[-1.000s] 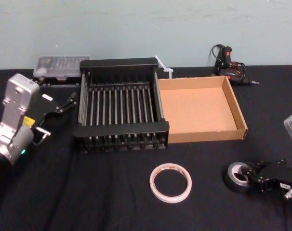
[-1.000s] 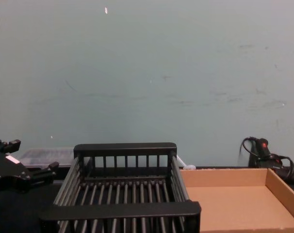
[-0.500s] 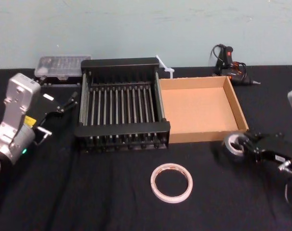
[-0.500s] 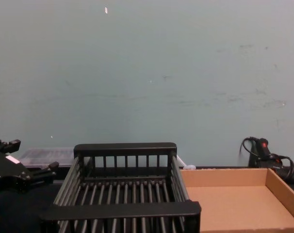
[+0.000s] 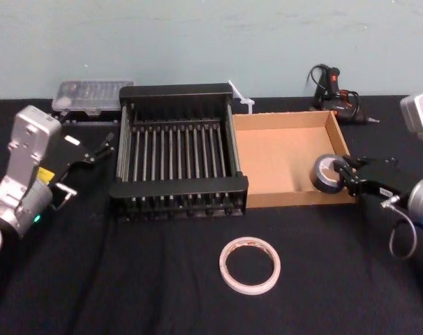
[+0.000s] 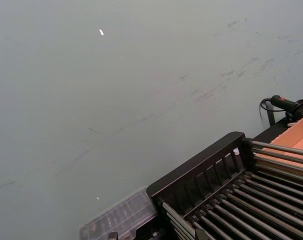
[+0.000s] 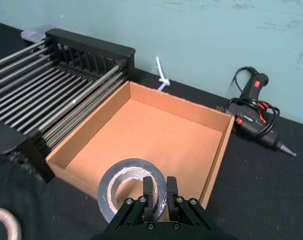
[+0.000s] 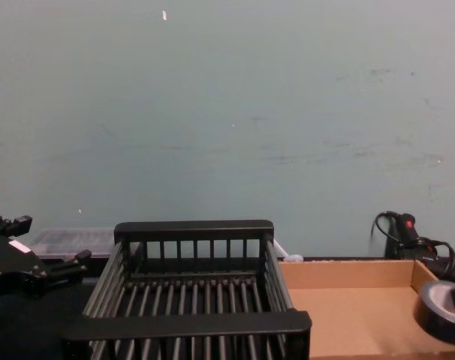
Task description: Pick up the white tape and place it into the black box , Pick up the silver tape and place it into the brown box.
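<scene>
My right gripper is shut on the silver tape, pinching the roll's wall, and holds it lifted over the near right corner of the brown box. The right wrist view shows the silver tape in the right gripper above the brown box. The white tape lies flat on the black cloth in front of the boxes. The black box stands left of the brown one, nothing inside. My left gripper hangs open beside the crate's left side.
A glue gun with its cord lies behind the brown box at the back right. A clear plastic case sits behind the crate at the back left. A white zip tie lies between the boxes at the back.
My right gripper has lifted the silver tape off the cloth at the front right and carried it back and leftward to the brown box's near right corner. The left arm stayed still.
</scene>
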You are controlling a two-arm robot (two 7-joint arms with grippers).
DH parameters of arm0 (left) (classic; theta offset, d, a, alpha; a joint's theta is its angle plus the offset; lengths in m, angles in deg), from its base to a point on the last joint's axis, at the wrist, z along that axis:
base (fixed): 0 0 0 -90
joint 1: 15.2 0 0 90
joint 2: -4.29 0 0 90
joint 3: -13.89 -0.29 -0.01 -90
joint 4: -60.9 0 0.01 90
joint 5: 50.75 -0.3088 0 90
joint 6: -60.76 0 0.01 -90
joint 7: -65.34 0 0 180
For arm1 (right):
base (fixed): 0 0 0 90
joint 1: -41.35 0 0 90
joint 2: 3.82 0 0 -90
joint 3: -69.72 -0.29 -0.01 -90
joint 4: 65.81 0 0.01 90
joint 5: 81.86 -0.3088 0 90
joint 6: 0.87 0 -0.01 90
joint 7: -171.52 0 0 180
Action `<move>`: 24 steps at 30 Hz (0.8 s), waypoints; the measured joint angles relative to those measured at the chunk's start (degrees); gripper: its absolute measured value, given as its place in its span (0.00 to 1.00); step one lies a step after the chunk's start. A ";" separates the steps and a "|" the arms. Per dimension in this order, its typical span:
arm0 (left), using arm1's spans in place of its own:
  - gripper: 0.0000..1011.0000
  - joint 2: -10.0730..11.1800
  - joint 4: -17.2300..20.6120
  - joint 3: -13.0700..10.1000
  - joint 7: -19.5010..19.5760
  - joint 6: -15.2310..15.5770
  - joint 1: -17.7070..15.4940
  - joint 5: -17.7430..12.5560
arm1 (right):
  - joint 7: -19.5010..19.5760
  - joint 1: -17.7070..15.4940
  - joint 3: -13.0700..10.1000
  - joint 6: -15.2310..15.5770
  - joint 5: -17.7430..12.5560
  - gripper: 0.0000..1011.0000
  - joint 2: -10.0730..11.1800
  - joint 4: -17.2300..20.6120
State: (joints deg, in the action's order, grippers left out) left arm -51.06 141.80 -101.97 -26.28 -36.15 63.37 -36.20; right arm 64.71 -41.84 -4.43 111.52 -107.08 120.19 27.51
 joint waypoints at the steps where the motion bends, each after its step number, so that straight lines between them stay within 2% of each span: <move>1: 0.99 0.00 0.00 0.00 0.00 0.00 0.00 0.00 | 0.14 0.92 0.30 0.07 0.45 0.16 -0.72 -0.80; 14: 0.99 0.00 0.00 0.00 0.00 0.00 0.00 0.00 | 0.43 6.32 1.86 0.72 3.48 0.16 -5.49 -6.58; 20: 0.99 0.00 0.00 0.00 0.00 0.00 0.00 0.00 | 0.31 7.73 2.09 0.65 4.67 0.16 -7.01 -8.65; 24: 0.99 0.00 0.00 0.00 0.00 0.00 0.00 0.00 | 0.38 7.90 2.09 0.50 4.94 0.16 -7.23 -8.96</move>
State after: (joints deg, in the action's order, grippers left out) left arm -51.06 141.80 -101.97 -26.28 -36.15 63.37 -36.20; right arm 65.09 -33.93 -2.34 112.02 -102.14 112.96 18.54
